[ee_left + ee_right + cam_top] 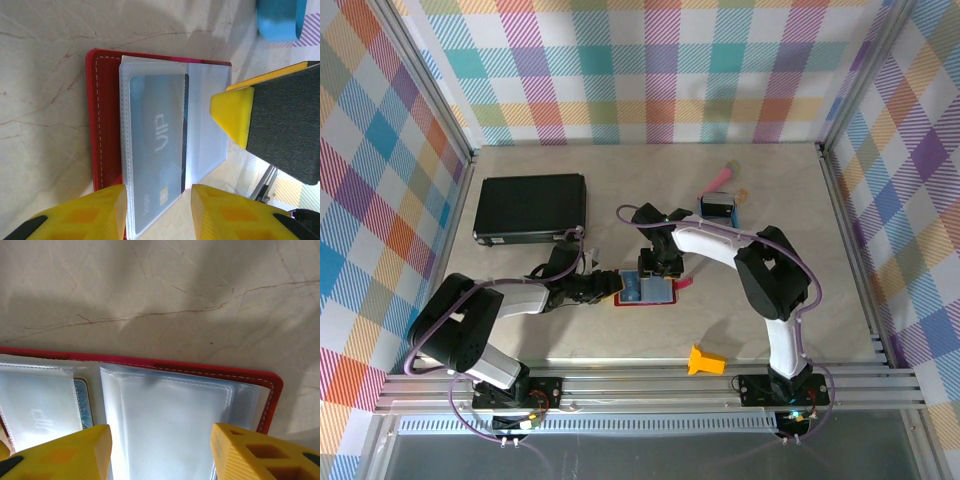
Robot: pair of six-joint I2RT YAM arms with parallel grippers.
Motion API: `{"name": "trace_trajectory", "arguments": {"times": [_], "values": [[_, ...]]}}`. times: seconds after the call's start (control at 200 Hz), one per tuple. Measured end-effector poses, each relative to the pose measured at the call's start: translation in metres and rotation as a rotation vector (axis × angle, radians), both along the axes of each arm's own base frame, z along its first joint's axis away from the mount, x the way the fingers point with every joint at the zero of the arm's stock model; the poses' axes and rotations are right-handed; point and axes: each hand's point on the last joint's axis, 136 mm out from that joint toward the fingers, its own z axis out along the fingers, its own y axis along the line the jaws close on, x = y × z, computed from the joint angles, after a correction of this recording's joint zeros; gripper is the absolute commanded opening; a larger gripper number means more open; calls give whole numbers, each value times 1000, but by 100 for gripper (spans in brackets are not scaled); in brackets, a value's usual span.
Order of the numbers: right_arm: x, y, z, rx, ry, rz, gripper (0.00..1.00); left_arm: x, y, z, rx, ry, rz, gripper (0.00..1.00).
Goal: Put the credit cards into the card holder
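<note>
Red card holder (104, 100) lying unfolded: one blue VIP credit card (157, 135) sits in a clear sleeve (125, 125). The left gripper (157, 212) straddles that sleeve, grip indeterminate; the right gripper (160, 454) has its jaws apart.

I see a small dark-red folding card holder (645, 292) lying open and flat near the middle of the pale table (620, 180), clear plastic sleeves facing up. One grey-blue plastic credit card (157, 150) marked VIP sits inside a sleeve, parallel to the stitched red edge.
</note>
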Motion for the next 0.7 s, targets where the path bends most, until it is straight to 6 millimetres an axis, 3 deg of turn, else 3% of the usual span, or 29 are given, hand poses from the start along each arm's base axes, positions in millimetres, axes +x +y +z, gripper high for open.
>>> {"name": "trace_trajectory", "arguments": {"times": [0.285, 0.7], "values": [[-3, 5, -4, 14, 24, 3, 55, 2, -2, -1, -11, -2, 4, 38], [-10, 35, 0, 174, 93, -32, 53, 2, -2, -5, -12, 9, 10, 38]]}}
